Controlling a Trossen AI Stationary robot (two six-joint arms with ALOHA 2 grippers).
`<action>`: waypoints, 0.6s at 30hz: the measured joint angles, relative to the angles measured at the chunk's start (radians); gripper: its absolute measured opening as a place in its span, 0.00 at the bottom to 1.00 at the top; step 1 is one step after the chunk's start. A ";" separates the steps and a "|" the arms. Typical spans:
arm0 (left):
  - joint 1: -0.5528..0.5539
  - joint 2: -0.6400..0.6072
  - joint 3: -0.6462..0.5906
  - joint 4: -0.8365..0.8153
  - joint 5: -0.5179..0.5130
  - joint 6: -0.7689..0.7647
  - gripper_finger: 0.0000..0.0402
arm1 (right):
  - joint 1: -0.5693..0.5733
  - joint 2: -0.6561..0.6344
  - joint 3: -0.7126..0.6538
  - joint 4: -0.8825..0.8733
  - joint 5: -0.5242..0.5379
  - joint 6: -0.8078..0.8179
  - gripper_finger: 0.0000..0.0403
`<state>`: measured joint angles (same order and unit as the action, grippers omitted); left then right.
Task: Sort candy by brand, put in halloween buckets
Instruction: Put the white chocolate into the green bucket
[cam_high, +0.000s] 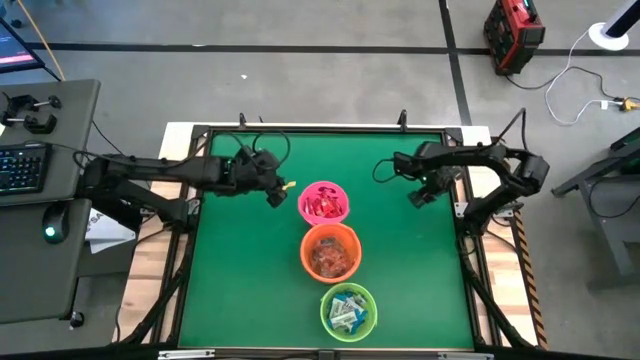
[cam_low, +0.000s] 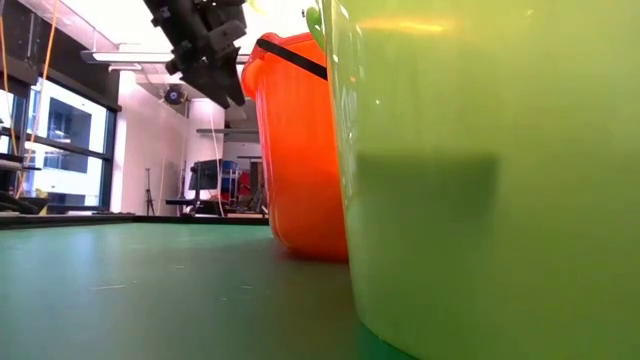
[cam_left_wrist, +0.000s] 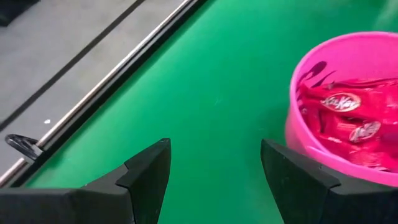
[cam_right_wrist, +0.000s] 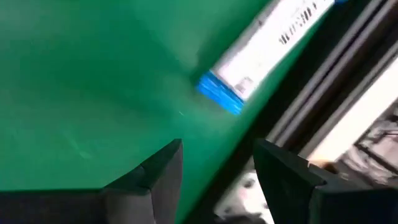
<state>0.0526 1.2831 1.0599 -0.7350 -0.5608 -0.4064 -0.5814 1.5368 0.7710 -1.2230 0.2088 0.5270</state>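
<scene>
Right gripper (cam_right_wrist: 217, 165), jaws apart and empty, hovers near the table's (cam_right_wrist: 93, 81) edge, with a blue-and-white candy (cam_right_wrist: 261, 53) just ahead, its long axis running diagonally.

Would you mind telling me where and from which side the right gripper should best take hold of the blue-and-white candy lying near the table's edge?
Probably from above, across its narrow width near the middle. The blue-and-white candy lies flat on the green mat, a long thin packet, so only its long edges offer opposing faces. The right gripper is open just short of its blue end.
</scene>
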 joint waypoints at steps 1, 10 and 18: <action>0.007 0.000 0.000 -0.001 0.000 0.013 0.59 | 0.001 -0.001 -0.002 0.018 -0.001 0.020 0.47; 0.045 0.000 0.000 -0.001 0.001 0.051 0.59 | 0.018 0.000 -0.006 0.054 0.022 -0.078 0.47; 0.046 0.000 0.000 0.000 0.001 0.041 0.59 | 0.017 0.001 -0.029 0.105 0.108 -0.196 0.47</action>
<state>0.0990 1.2827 1.0599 -0.7353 -0.5602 -0.3649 -0.5640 1.5375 0.7418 -1.1177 0.3165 0.3315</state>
